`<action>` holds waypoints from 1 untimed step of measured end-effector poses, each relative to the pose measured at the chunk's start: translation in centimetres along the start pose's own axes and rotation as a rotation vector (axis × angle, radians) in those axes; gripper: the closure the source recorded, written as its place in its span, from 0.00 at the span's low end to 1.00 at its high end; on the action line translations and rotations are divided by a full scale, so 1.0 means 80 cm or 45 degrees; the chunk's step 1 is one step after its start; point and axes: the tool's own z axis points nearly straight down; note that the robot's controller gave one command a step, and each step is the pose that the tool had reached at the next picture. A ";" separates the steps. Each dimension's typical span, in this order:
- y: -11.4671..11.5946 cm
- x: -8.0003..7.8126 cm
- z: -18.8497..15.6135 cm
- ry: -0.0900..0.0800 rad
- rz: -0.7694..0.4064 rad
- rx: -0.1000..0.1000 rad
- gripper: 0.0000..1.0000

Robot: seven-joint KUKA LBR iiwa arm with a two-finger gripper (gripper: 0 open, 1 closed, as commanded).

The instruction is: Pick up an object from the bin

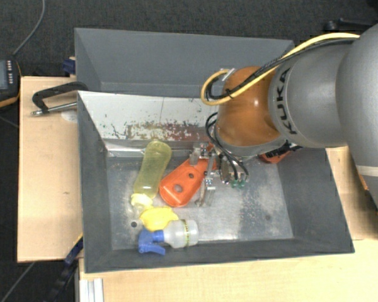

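Observation:
My gripper (210, 176) hangs low in the middle of the bin, under the arm's orange wrist cover. It is right against the right end of an orange plastic thing (179, 184) with a small round hole, which lies tilted on the bin floor. Whether that thing is in its grasp I cannot make out. Just left of the orange thing lies a translucent yellow-green bottle (152, 167), its neck toward the front. Part of a small orange-red thing (274, 156) shows at the arm's right side.
At the front left lie a yellow lump (156, 217) and a clear small bottle (181, 233) with a blue spray cap (150, 243). The bin's right half has bare floor. The big arm covers the back right.

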 end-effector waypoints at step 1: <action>0.044 -0.009 0.033 -0.004 -0.037 -0.003 1.00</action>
